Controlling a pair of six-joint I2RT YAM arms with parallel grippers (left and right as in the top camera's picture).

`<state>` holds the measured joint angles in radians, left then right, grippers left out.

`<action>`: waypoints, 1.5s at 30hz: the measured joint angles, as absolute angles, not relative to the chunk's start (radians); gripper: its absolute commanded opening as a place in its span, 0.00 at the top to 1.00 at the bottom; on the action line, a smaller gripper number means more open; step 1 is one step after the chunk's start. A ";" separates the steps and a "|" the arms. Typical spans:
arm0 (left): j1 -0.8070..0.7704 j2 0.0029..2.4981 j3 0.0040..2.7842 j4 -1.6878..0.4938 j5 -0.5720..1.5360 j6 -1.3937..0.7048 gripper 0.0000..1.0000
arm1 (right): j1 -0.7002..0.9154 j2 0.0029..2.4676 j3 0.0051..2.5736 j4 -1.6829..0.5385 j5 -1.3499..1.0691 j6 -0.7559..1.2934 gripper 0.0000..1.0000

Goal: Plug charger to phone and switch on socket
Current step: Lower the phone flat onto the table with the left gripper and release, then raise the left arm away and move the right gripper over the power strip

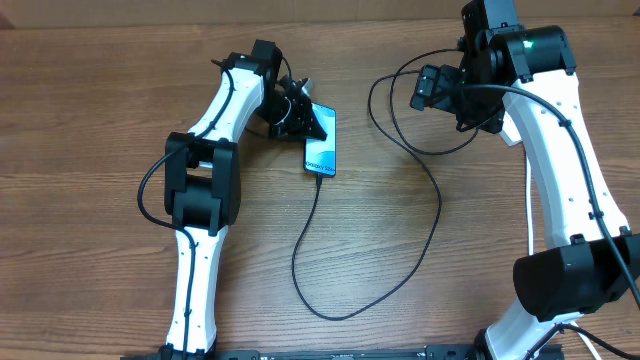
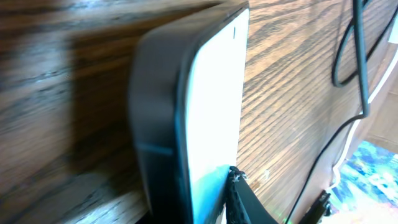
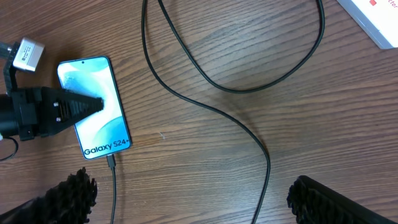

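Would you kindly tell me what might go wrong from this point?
The left end effector touches the phone; pulling away might drag it and loosen the connector. The charger loops loosely across the table, so the open right end effector could snag it heading for the socket.

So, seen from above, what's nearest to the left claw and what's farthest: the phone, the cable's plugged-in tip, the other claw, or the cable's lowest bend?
1. phone, directly beneath the left gripper.
2. connector tip, at the phone's lower end.
3. right gripper, off to the right.
4. cable's lowest bend, far down the picture.
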<state>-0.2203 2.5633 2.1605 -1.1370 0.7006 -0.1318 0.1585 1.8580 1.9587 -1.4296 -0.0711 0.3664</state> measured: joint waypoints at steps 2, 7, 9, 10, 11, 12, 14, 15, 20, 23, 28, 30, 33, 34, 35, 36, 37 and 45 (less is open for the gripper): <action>-0.220 2.563 2.160 -1.143 0.685 -0.132 0.78 | 0.159 1.858 1.959 -1.429 -0.071 0.366 0.00; -0.220 2.563 2.168 -1.167 0.646 -0.132 0.68 | 0.158 1.858 1.959 -1.428 -0.071 0.366 0.00; -0.220 2.562 2.175 -1.179 0.631 -0.131 0.62 | 0.159 1.858 1.959 -1.428 -0.071 0.366 0.00; -0.220 2.561 2.177 -1.185 0.623 -0.130 0.57 | 0.158 1.858 1.959 -1.429 -0.071 0.366 0.00; -0.220 2.560 2.180 -1.191 0.616 -0.131 0.52 | 0.159 1.858 1.959 -1.428 -0.071 0.366 0.00; -0.220 2.556 2.182 -1.198 0.608 -0.131 0.47 | 0.159 1.858 1.959 -1.428 -0.071 0.366 0.00; -0.216 2.550 2.188 -1.215 0.587 -0.131 0.41 | 0.159 1.858 1.959 -1.423 -0.071 0.366 0.00; -0.213 2.548 2.193 -1.224 0.577 -0.130 0.40 | 0.159 1.858 1.959 -1.419 -0.071 0.366 0.00; -0.182 2.547 2.206 -1.257 0.544 -0.132 0.41 | 0.158 1.858 1.959 -1.398 -0.067 0.366 0.00; -0.160 2.547 2.214 -1.280 0.522 -0.132 0.41 | 0.158 1.858 1.959 -1.385 -0.040 0.366 0.00; -0.131 2.547 2.246 -1.326 0.458 -0.134 0.37 | 0.159 1.858 1.959 -1.338 0.062 0.366 0.00; -0.121 2.543 2.268 -1.328 0.434 -0.140 0.27 | 0.158 1.858 1.959 -1.301 0.120 0.366 0.00; -0.113 2.496 2.280 -1.324 0.398 -0.151 0.00 | 0.157 1.858 1.959 -1.246 0.227 0.366 0.00; -0.113 2.465 2.280 -1.320 0.379 -0.154 0.00 | 0.152 1.858 1.959 -1.225 0.262 0.366 0.00; -0.113 2.431 2.280 -1.320 0.364 -0.156 0.00 | 0.147 1.858 1.959 -1.211 0.284 0.366 0.00; -0.114 2.379 2.280 -1.320 0.345 -0.156 0.00 | 0.133 1.858 1.959 -1.192 0.305 0.366 0.00; -0.114 2.326 2.281 -1.318 0.326 -0.156 0.00 | 0.117 1.858 1.959 -1.179 0.318 0.364 0.00; -0.114 1.941 2.334 -1.321 0.143 -0.182 0.00 | -0.138 1.939 1.960 -1.065 0.221 0.316 0.00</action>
